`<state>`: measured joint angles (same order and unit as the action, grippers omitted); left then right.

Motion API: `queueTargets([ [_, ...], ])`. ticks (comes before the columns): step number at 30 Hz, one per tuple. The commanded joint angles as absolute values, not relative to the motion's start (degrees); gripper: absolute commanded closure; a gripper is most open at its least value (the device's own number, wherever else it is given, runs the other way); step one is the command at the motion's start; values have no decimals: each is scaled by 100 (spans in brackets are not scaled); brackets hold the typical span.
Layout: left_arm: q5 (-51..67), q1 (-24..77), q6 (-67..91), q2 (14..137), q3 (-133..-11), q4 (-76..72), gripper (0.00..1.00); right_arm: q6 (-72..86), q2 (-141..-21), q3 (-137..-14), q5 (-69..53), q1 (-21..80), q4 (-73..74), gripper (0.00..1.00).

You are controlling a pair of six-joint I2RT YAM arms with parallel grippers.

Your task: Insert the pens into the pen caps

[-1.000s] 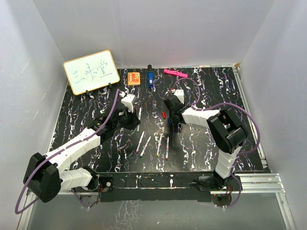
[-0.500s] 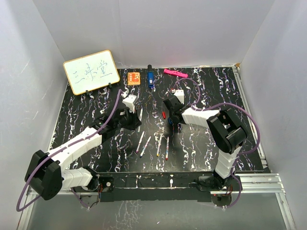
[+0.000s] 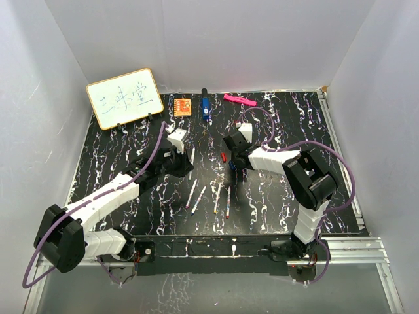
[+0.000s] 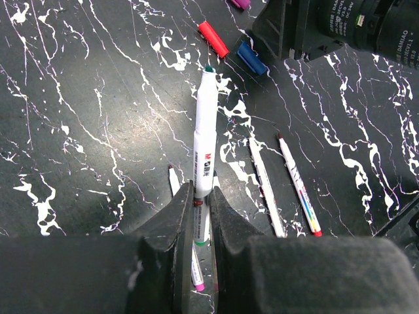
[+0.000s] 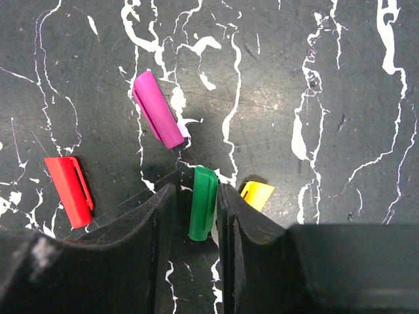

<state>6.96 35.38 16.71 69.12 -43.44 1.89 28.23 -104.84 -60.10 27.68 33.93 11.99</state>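
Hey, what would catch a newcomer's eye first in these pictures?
Mid-table, the left gripper pinches a white pen with a green tip, aimed toward the red cap and blue cap. Beside it, the right gripper straddles the green cap lying on the black marbled table, the purple cap and yellow cap close by. A whiteboard stands at the far left corner.

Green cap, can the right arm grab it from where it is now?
Probably yes. The green cap lies right between the right arm's open jaws, nothing covering it. The yellow cap sits just outside one jaw and the purple cap just ahead, neither in the gap.
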Motion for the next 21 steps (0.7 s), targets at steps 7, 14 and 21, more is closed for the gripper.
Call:
queueTargets([
  [7,782,3532,1688,6890,-4452,144,100,3100,-10456,-5804,2667,3415,1423,71],
  [14,783,3533,1679,6912,-4452,184,100,3162,-10538,-5754,2645,3320,1416,73],
  [21,800,3533,1662,7004,-4499,217,100,3206,-10539,-5581,2343,3115,1266,80],
])
